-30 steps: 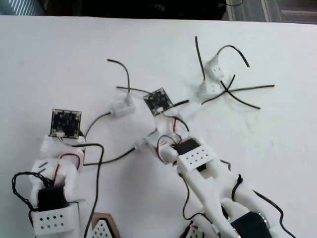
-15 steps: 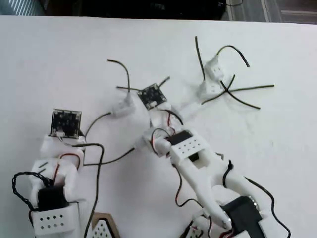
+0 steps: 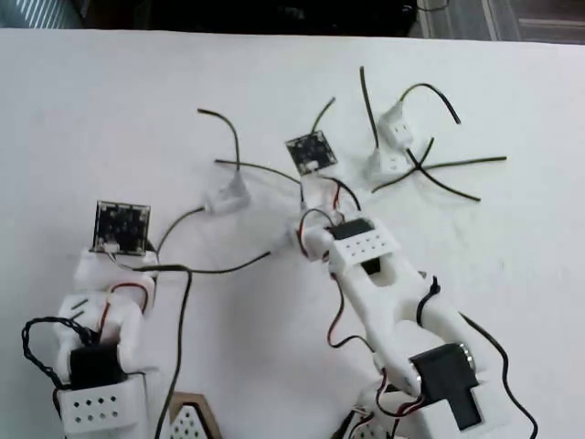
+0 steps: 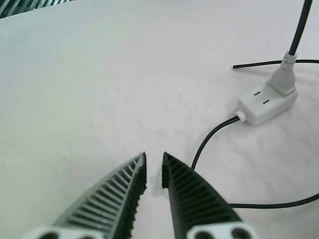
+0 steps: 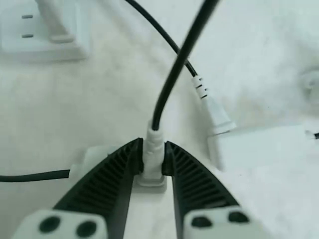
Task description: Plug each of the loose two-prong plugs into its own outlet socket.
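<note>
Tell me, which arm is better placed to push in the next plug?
Right, probably. The right gripper is shut on a white plug, right by a white socket block. The left gripper holds nothing and sits apart from the outlet farther out.

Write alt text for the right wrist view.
The right gripper is shut on a white plug with a black cord, over a white socket block. Beyond lie a second plug and a farther socket holding a plug.
</note>
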